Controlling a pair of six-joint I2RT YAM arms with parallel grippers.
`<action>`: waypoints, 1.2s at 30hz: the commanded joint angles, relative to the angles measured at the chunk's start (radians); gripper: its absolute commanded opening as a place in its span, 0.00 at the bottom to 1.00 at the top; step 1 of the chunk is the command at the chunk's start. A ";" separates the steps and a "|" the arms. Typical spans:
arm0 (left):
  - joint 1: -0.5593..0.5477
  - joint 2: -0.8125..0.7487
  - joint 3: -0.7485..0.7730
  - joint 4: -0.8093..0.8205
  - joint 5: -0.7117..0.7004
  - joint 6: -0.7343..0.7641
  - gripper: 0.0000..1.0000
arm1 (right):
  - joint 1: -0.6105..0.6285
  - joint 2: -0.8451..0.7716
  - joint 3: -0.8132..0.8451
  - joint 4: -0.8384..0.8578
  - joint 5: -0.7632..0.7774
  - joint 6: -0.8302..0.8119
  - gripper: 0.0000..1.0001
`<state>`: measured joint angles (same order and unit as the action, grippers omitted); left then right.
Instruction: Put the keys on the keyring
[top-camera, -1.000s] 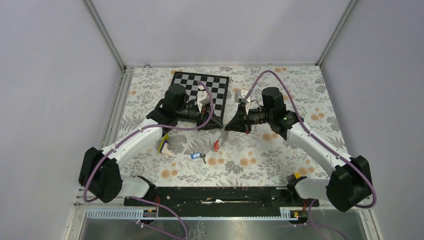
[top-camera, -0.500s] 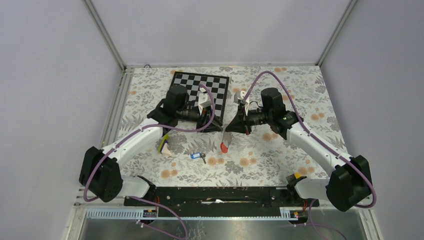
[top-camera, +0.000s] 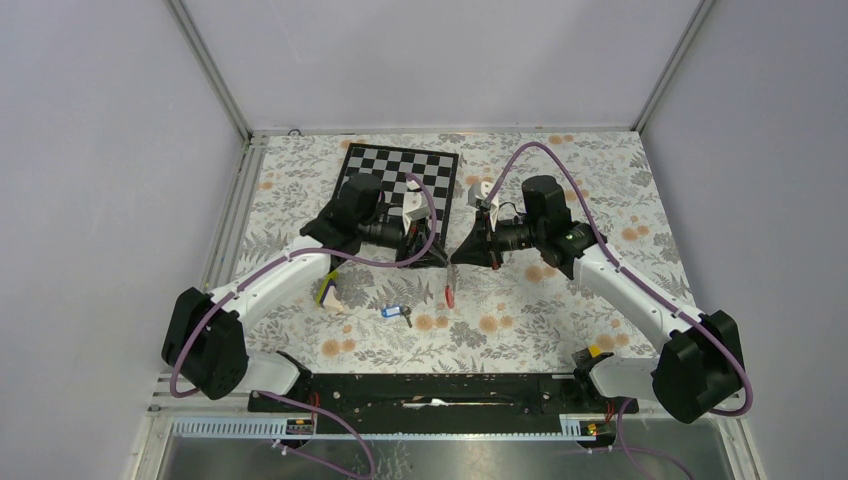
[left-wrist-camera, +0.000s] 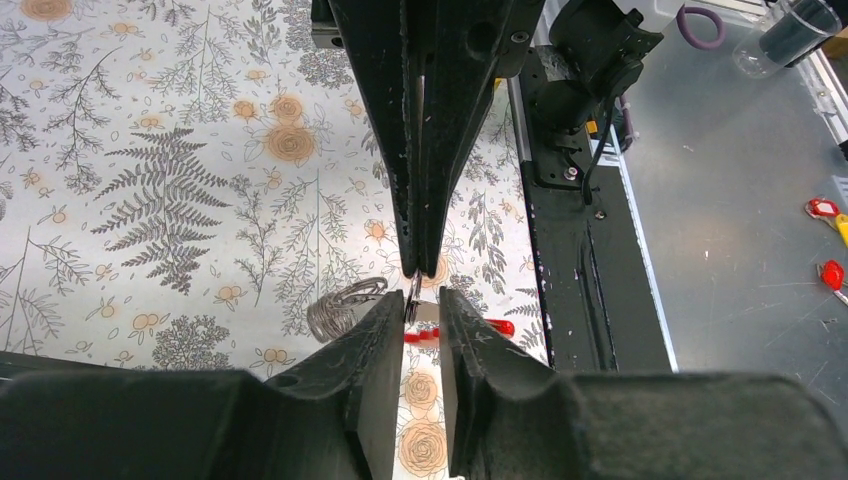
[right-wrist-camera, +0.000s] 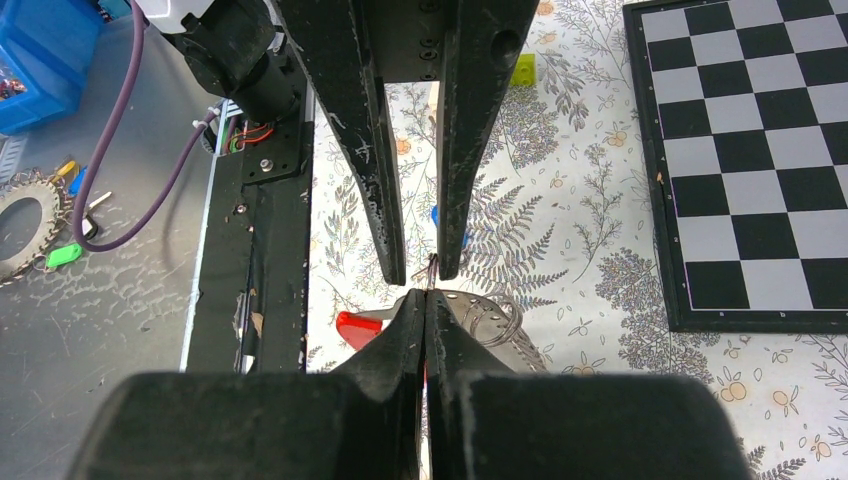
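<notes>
Keys (top-camera: 396, 312): flat on the desk (top-camera: 560, 320), nearest the arm bases, blue tag left of the dark key. Same spot as a second ago, well apart from both grippers.
Wedge-shaped object (top-camera: 327, 290): on the desk, left of the keys. Not part of the job.
Keyring (top-camera: 449, 290): hangs from the right jaws, just beyond and to the right of the keys, red end lowest. Cannot tell whether the red end touches the desk.
Change, keyring: a second ago the red end swung further left. Now it hangs narrower and straighter under the right jaws.
Right gripper (right-wrist-camera: 425, 297): jaws pressed together on the top of the keyring. Its wrist view shows the red part on one side and a grey coil on the other.
Left gripper (left-wrist-camera: 420, 298): jaws a narrow gap apart, tips facing the right gripper's tips and almost meeting them. A thin part of the keyring sits in the gap; no clamp seen.
Change, left arm: has shifted slightly right, toward the right gripper. The right arm has barely moved.
Meaning (judgement): the arms seem to be setting up a two-handed hold on the loop. The keys are not yet picked up, so threading has not begun; early stage.
Next (judgement): the left jaws must close on the strap without tugging it out of the right grip.
Chessboard (top-camera: 400, 172): far side, behind the left gripper, unused.
</notes>
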<state>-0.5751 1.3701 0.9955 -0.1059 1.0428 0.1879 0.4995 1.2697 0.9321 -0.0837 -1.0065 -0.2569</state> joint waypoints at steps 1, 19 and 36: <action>-0.003 -0.003 0.040 0.022 0.014 0.022 0.22 | 0.008 -0.007 0.033 0.049 -0.023 0.005 0.00; 0.035 -0.050 0.029 0.049 -0.071 -0.034 0.00 | -0.015 -0.060 -0.003 0.057 0.081 0.003 0.79; 0.237 -0.075 0.186 0.002 -0.211 -0.241 0.00 | -0.014 0.037 0.057 -0.062 0.038 0.058 0.93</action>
<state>-0.3645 1.3212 1.1210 -0.1322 0.8936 -0.0074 0.4591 1.2427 0.9356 -0.0856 -0.9382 -0.1783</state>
